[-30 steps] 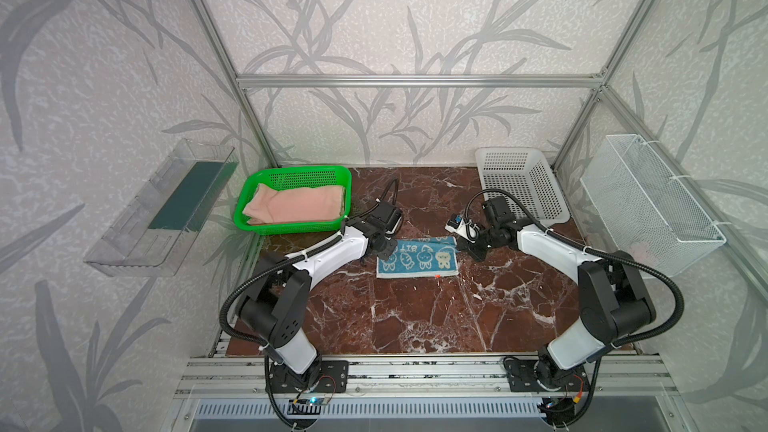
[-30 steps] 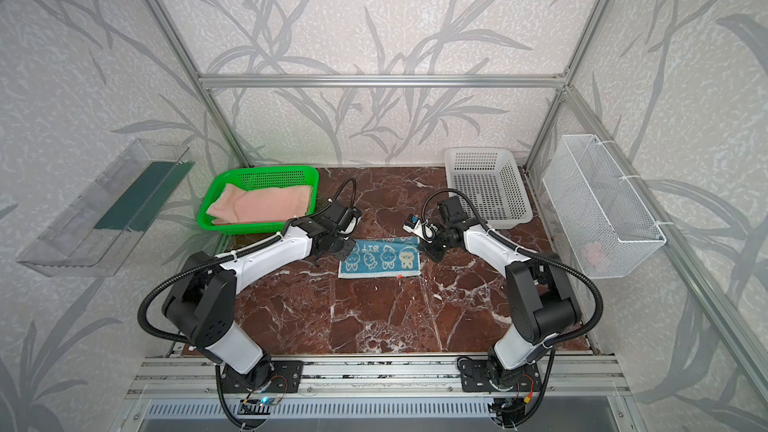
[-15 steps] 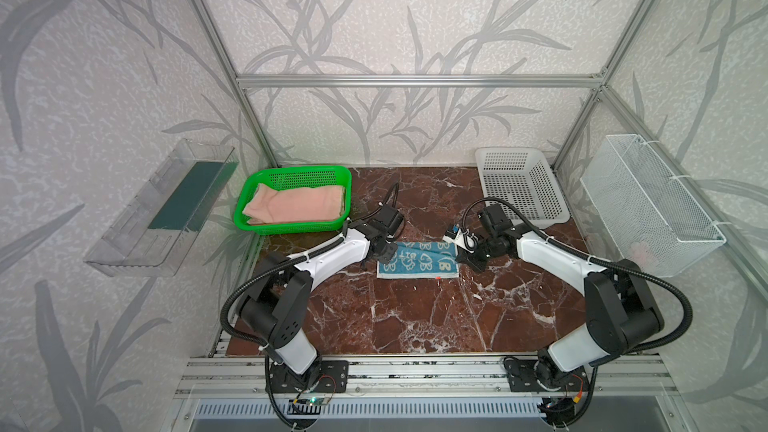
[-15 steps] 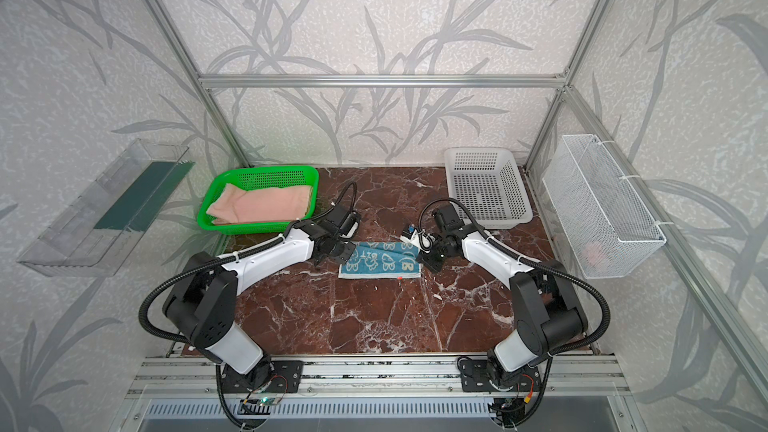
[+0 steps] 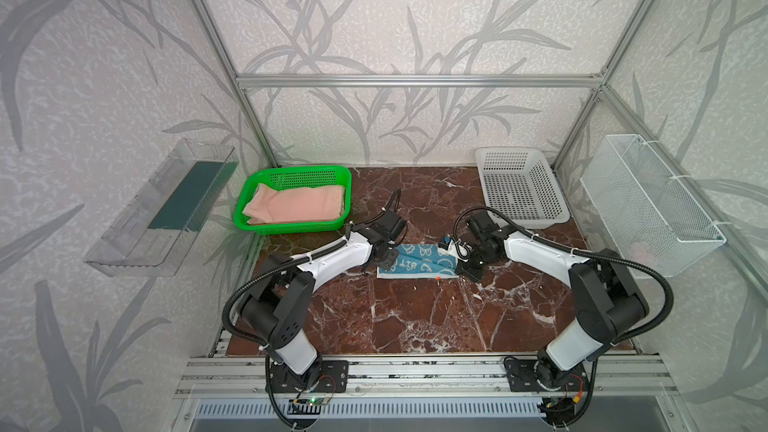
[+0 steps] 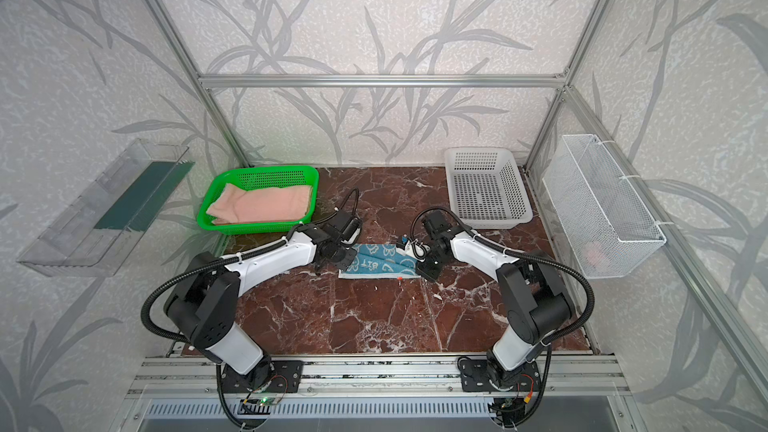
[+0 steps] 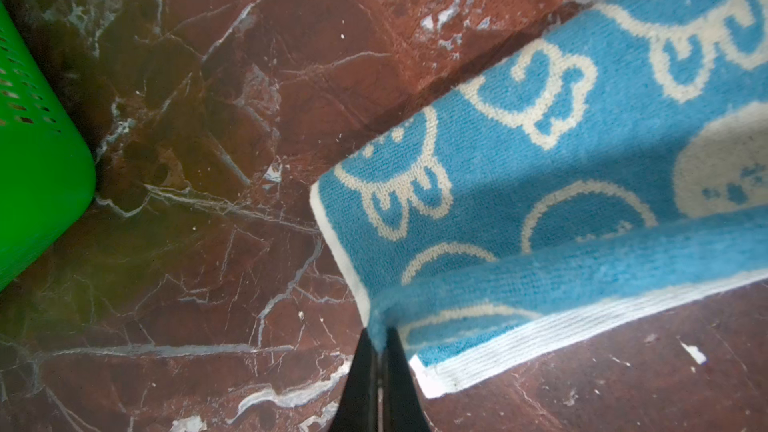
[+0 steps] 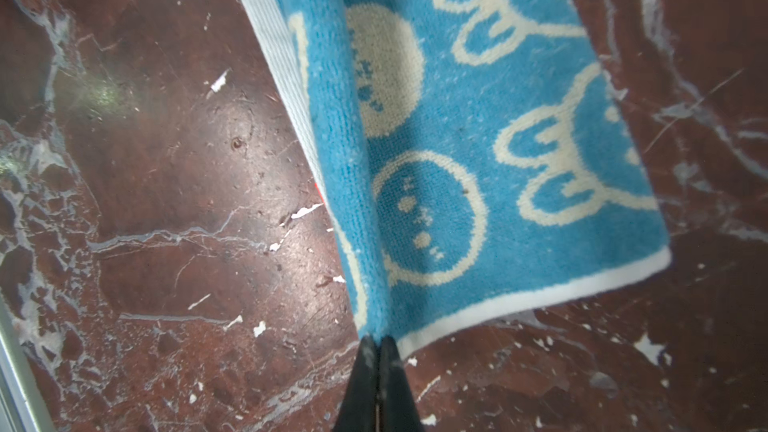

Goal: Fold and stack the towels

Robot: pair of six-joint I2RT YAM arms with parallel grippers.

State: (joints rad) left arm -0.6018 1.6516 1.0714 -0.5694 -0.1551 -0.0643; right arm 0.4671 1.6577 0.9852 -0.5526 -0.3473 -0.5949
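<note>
The teal towel (image 5: 419, 261) (image 6: 376, 261) with white cartoon faces lies mid-table, folded over on itself into a narrow strip. My left gripper (image 5: 388, 261) (image 7: 379, 342) is shut on the folded layer's left corner. My right gripper (image 5: 465, 270) (image 8: 378, 340) is shut on its right corner. In both wrist views the pinched blue layer (image 7: 582, 268) (image 8: 353, 160) hangs just over the towel's white hem. A pink towel (image 5: 297, 203) (image 6: 262, 203) lies folded in the green basket (image 5: 291, 228) at the back left.
A white perforated basket (image 5: 519, 189) stands at the back right, near my right arm. A wire basket (image 5: 648, 201) hangs on the right wall and a clear tray (image 5: 162, 205) on the left wall. The green basket's corner (image 7: 41, 160) is close to my left gripper.
Both grippers have come toward the front of the table with the towel's far edge, laying it over the near half. The towel now looks narrower.
</note>
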